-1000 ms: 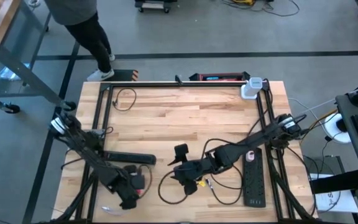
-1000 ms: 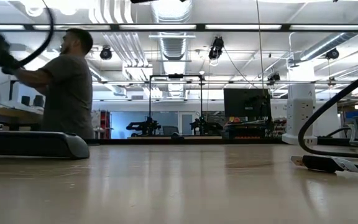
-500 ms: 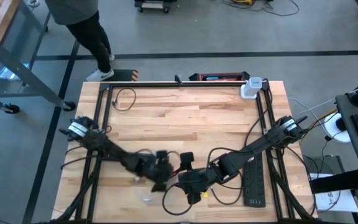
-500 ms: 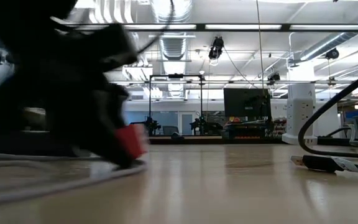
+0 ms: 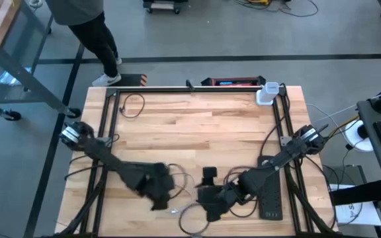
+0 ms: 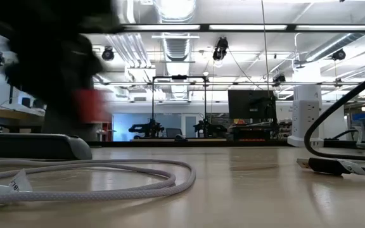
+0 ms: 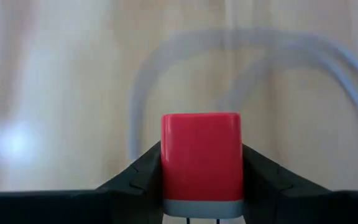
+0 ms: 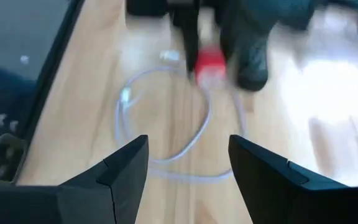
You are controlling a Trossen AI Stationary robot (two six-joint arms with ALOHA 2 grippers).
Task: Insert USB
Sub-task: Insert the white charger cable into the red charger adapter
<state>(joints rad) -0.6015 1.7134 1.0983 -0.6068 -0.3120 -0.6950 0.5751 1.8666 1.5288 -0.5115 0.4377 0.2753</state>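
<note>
Left gripper: low over the near-centre of the wooden table, clenched on a red charger block. Left wrist view shows both dark fingers pressed flat against the block's two sides. Block is rectangular with rounded corners, smooth red body, pale grey band at the end nearest the wrist. In the low view it appears as a red blur above the table surface, not resting on it.

Right gripper: just beside the left one, near the table's front edge. Fingers spread wide, nothing between them. Right wrist view looks across at the left gripper and the red block.

White cable: round, matte, lying in a loose loop on the table below and between the two grippers; loop visible in the right wrist view. A small white tag sits on it at the low view's near left. Which end is the USB plug cannot be told.

Black power strip: flat on the table's right side, partly under the right arm, close to the black frame rail.

Table: light butcher-block planks, far half bare and open. A thin dark wire coil at the far left corner, a white adapter at the far right corner.

A person stands off the far left corner.
</note>
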